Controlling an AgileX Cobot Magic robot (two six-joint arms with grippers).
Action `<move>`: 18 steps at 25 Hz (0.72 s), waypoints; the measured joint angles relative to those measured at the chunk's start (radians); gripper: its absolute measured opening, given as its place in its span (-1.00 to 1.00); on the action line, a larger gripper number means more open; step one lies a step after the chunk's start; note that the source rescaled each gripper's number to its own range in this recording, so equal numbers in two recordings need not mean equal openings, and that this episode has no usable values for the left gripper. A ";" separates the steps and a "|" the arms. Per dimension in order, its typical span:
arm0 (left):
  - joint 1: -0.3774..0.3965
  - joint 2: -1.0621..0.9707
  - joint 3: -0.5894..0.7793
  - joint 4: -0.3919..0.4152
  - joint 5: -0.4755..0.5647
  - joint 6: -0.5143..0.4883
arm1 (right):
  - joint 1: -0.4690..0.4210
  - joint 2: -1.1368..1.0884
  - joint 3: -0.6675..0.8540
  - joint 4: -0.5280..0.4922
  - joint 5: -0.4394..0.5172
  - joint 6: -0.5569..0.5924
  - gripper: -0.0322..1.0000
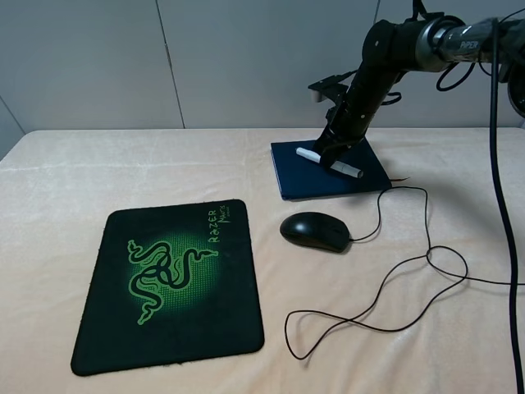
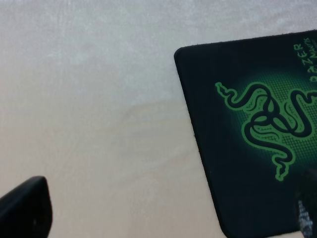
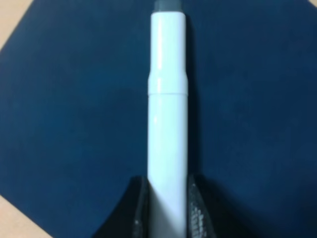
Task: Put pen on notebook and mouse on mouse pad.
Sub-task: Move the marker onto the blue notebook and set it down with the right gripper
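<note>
The white pen (image 1: 330, 162) lies slanted across the navy notebook (image 1: 299, 179) at the back right, and my right gripper (image 1: 327, 151) is shut on its middle. Close up, the pen (image 3: 167, 119) runs out from between my right gripper's (image 3: 167, 210) two fingers over the blue notebook cover (image 3: 74, 109); whether it touches the cover I cannot tell. The black mouse (image 1: 315, 231) rests on the table just in front of the notebook. The mouse pad (image 1: 172, 283) with its green snake logo lies front left. My left gripper (image 2: 166, 213) hovers open over the pad's (image 2: 247, 148) corner.
The mouse's thin black cable (image 1: 426, 256) loops across the cream table (image 1: 98, 172) to the right and front of the mouse. A thicker black cable (image 1: 502, 205) hangs down along the right edge. A grey wall stands behind the table.
</note>
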 joint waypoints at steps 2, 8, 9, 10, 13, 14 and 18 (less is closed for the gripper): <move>0.000 0.000 0.000 0.000 0.000 0.000 | 0.000 0.000 0.000 0.000 -0.007 0.000 -0.92; 0.000 0.000 0.000 0.000 0.000 0.000 | 0.000 0.000 0.001 0.000 -0.009 0.000 -0.87; 0.000 0.000 0.000 0.000 0.000 0.000 | 0.000 0.000 0.001 0.000 -0.009 0.000 -0.68; 0.000 0.000 0.000 0.000 0.000 0.000 | 0.000 0.000 0.001 0.001 -0.009 0.000 -0.30; 0.000 0.000 0.000 0.000 0.000 0.000 | 0.000 0.000 0.001 0.001 -0.005 0.030 0.69; 0.000 0.000 0.000 0.000 0.000 0.000 | 0.000 0.000 0.001 0.001 -0.005 0.034 0.82; 0.000 0.000 0.000 0.000 0.000 0.000 | 0.000 0.000 0.001 0.001 -0.002 0.045 0.97</move>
